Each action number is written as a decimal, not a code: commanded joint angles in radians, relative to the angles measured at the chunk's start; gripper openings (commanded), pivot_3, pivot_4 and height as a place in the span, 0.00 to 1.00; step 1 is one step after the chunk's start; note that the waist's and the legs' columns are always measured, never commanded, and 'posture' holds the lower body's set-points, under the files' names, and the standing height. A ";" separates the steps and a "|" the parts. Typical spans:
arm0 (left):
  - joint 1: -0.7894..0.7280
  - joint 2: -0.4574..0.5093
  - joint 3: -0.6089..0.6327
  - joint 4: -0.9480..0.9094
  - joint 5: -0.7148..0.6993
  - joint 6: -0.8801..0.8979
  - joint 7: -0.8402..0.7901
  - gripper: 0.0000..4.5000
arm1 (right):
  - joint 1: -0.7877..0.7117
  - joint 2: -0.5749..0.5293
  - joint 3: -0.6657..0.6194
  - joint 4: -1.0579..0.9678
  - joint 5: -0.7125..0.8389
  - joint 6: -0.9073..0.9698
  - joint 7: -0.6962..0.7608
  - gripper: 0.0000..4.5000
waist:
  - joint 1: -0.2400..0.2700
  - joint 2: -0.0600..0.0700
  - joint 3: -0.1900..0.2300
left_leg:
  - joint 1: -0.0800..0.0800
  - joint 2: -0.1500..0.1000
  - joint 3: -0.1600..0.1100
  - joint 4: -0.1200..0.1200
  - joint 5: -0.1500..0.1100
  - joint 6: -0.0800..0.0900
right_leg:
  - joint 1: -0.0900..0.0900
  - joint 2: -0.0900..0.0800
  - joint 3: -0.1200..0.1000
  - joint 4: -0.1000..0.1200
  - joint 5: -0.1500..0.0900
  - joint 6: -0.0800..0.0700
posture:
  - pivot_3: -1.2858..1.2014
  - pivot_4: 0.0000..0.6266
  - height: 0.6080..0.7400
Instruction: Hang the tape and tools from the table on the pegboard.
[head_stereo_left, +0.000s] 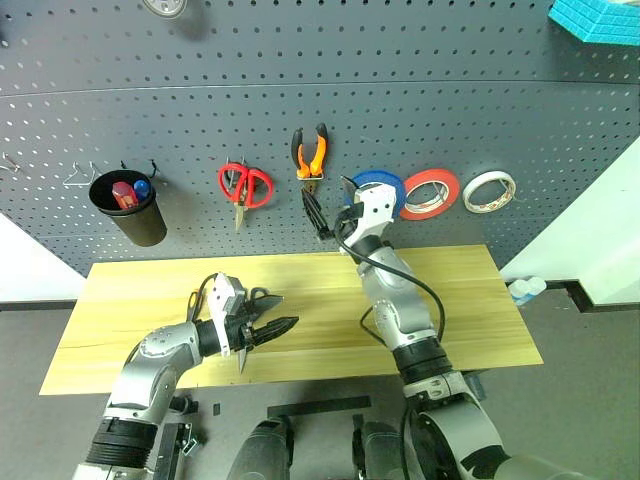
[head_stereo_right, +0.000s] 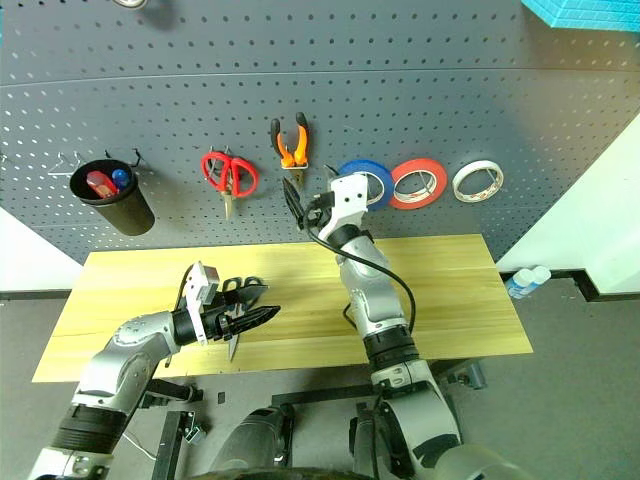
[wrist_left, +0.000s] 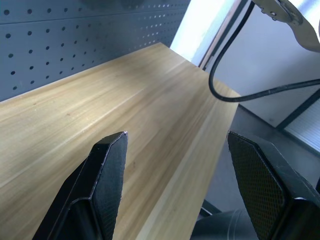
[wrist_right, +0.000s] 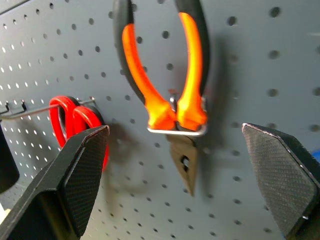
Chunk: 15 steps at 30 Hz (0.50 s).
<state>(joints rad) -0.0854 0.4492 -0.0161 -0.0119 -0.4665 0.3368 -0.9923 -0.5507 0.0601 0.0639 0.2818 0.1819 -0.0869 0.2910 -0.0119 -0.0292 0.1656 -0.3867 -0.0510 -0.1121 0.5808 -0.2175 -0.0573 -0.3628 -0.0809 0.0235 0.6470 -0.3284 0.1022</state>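
Hanging on the pegboard (head_stereo_left: 450, 100): three tape rolls (head_stereo_left: 431, 193), one pliers (head_stereo_left: 311, 152), one red scissors (head_stereo_left: 244, 186), and one black cup (head_stereo_left: 140, 225) holding two small items. Right claw (wrist_right: 182, 172) released before the pliers; left claw (wrist_left: 175, 170) spread, tips empty, below the pegboard.

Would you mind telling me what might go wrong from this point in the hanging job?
1. The open right gripper sits close to the hung pliers; a sideways move could knock them off their hook.
2. The dark scissors lie by the open left gripper near the front edge of the table; a nudge might push them off.
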 joint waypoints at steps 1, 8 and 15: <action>0.011 0.008 0.016 -0.037 -0.017 -0.004 -0.007 0.74 | 0.016 -0.018 -0.015 -0.103 0.029 0.034 0.019 0.99 | -0.001 0.000 0.000 | 0.000 0.000 0.000 0.000 0.000 0.000 | 0.000 0.000 0.000 0.000 0.000 0.000 | 0.55 0.23 0.98; 0.059 0.018 0.026 -0.077 -0.033 0.008 -0.007 0.74 | 0.075 -0.078 -0.048 -0.244 0.068 0.116 0.041 0.99 | 0.000 0.000 0.000 | 0.000 0.000 0.000 0.000 0.000 0.000 | 0.000 0.000 0.000 0.000 0.000 0.000 | 0.55 0.23 0.98; 0.142 0.049 0.073 -0.155 -0.074 0.038 -0.004 0.74 | 0.130 -0.184 -0.111 -0.425 0.169 0.257 0.088 0.99 | 0.002 0.000 0.000 | 0.000 0.000 0.000 0.000 0.000 0.000 | 0.002 -0.001 0.000 -0.001 0.000 0.000 | 0.55 0.25 0.98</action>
<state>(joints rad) 0.0498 0.4840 0.0235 -0.1232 -0.5116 0.3682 -0.9932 -0.4228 -0.1041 -0.0203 -0.0613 0.3043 0.1371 0.3588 -0.0104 -0.0289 0.1654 -0.3867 -0.0503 -0.1121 0.5809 -0.2177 -0.0569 -0.3595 -0.0823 0.0240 0.6455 -0.3287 0.1018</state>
